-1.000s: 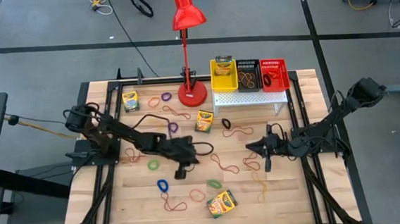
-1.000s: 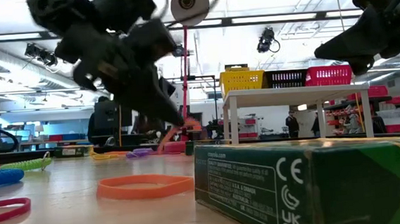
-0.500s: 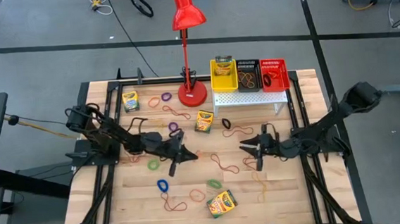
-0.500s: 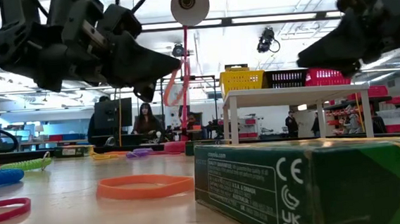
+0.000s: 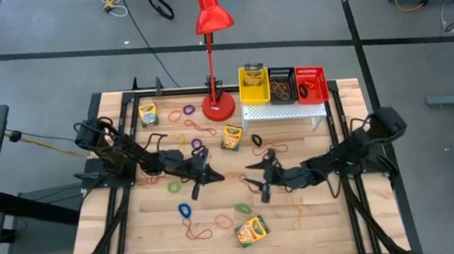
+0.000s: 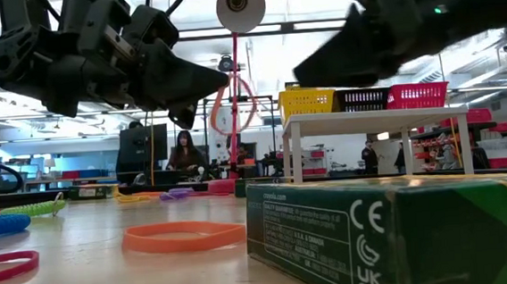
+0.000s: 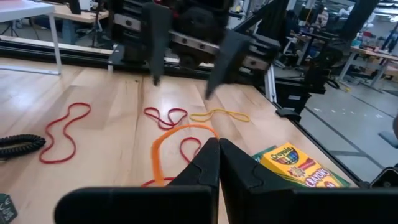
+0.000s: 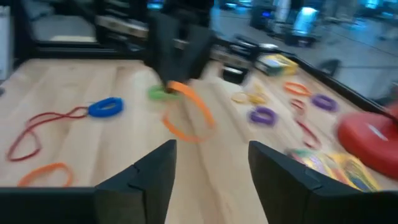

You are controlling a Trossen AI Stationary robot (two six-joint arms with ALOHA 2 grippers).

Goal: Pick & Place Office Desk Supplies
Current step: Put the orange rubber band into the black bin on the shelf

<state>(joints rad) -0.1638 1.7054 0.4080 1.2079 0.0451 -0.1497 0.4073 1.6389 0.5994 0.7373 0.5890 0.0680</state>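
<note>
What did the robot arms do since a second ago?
The left claw lifted a thin orange rubber-band loop off the wooden table and holds it pinched, hanging. The right claw slid across toward it and spread open. The yellow-and-green crayon boxes, tall red desk lamp and other loops stayed put.

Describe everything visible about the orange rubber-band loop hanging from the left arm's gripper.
The thin orange rubber-band loop is pinched by the left gripper, whose dark fingers are shut on it. It looks like soft, flexible rubber and dangles as an open, curved hoop above the wooden table, near the table's middle. The low view shows it lifted clear of the surface. The right gripper, its fingers open, is close by and facing it, without touching.
</note>
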